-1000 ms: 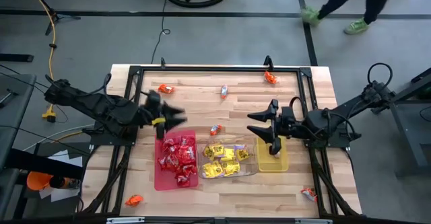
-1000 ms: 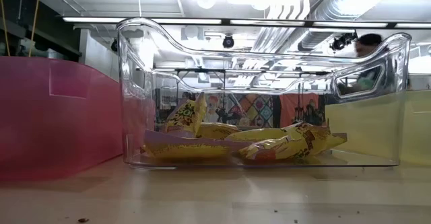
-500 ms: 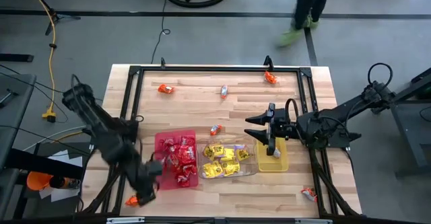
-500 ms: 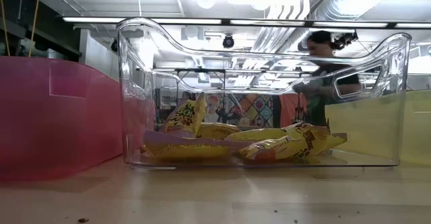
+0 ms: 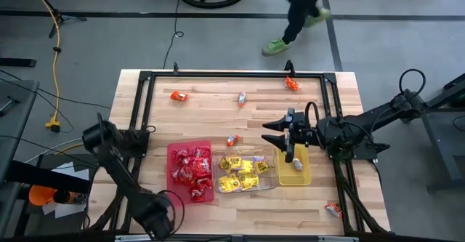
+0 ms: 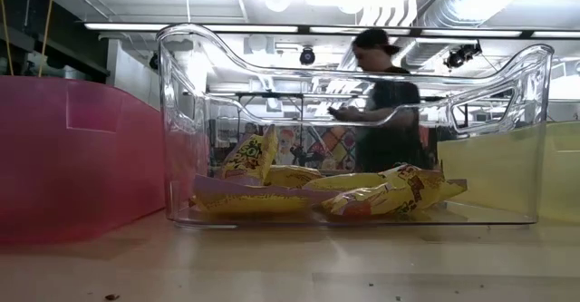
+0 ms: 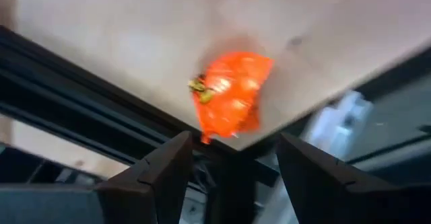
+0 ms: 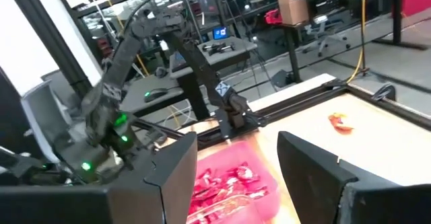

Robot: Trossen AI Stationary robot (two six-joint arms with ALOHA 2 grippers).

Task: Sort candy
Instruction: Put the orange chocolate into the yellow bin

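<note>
While loose on the table (image 5: 218, 111): six candies (image 5: 178, 96), three trays (image 5: 294, 171).

The left gripper (image 7: 229, 160) has swung from the red tray (image 5: 171, 195) to the table's near-left corner candy (image 7: 229, 96)

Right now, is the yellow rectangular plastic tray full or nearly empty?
Nearly empty: the yellow rectangular plastic tray shows one small pale candy packet and bare floor from above.

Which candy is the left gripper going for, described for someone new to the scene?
Start at the red tray on the wooden table, then go to the table's near left corner. The left gripper hangs open over an orange candy there, the only packet at that corner, outside every tray.
</note>
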